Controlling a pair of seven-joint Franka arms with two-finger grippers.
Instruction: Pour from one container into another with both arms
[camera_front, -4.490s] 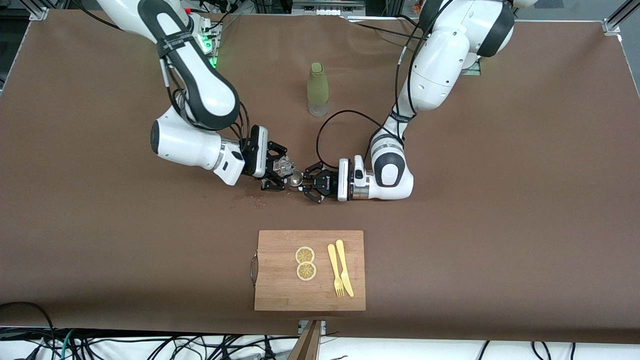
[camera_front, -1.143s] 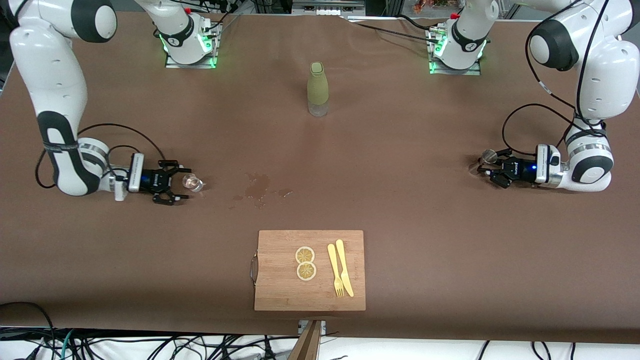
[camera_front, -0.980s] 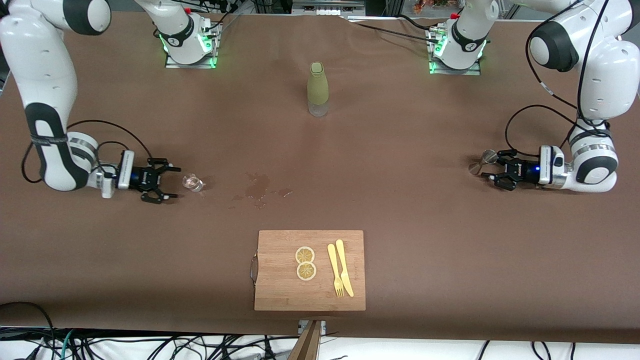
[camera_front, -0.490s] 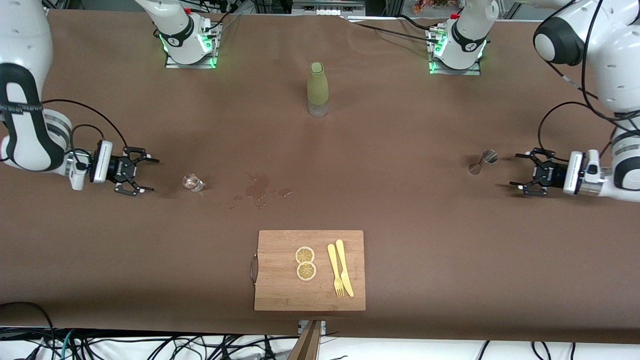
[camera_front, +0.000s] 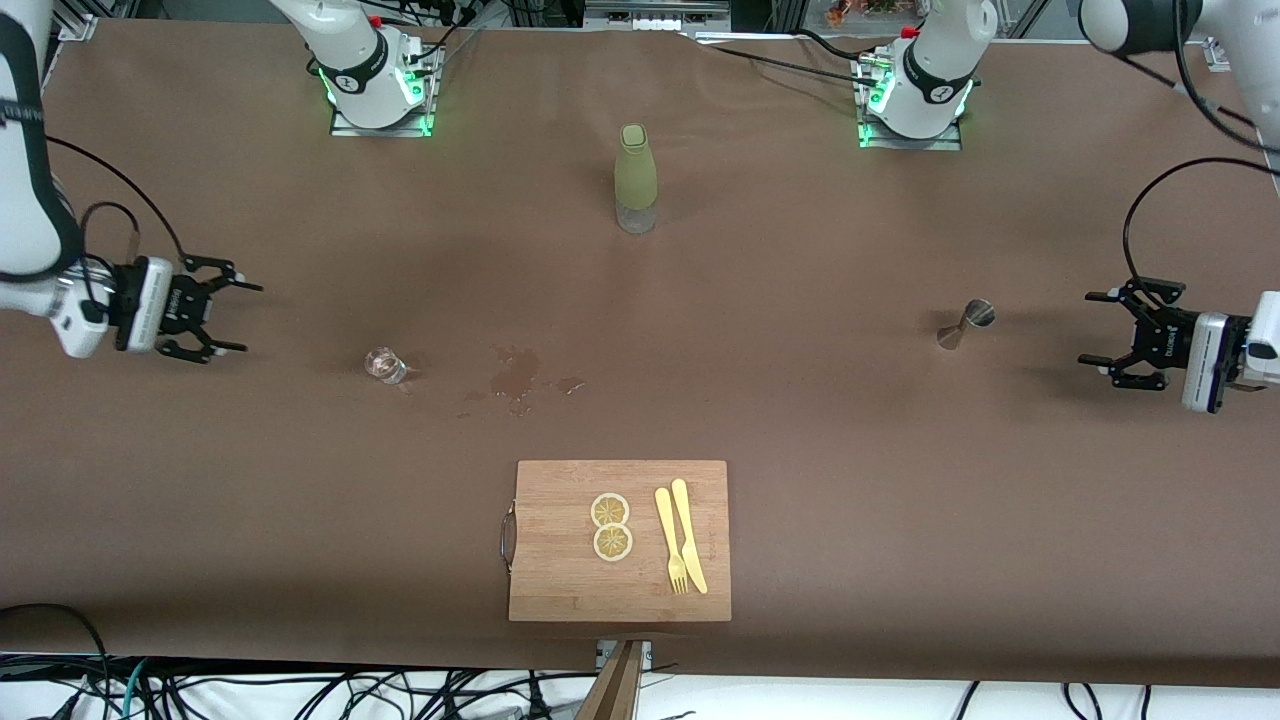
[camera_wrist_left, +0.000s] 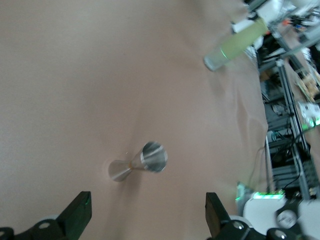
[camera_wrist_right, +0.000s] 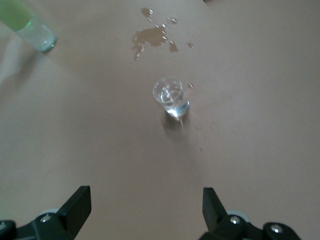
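Observation:
The tiny clear glass cup stands upright on the brown table toward the right arm's end. The silver hourglass jigger stands upright toward the left arm's end. My right gripper hangs open and empty near the table's edge, well apart from the cup. At the other end my left gripper is also open and empty, a good way from the jigger.
A tall olive-green bottle stands mid-table near the bases. A wet spill stains the table beside the cup. A wooden cutting board with two lemon slices, a yellow fork and knife lies nearest the front camera.
Both grippers let go of the cup and the jigger, opened, and drew back toward their own ends of the table. The cup and jigger stay where they were set.

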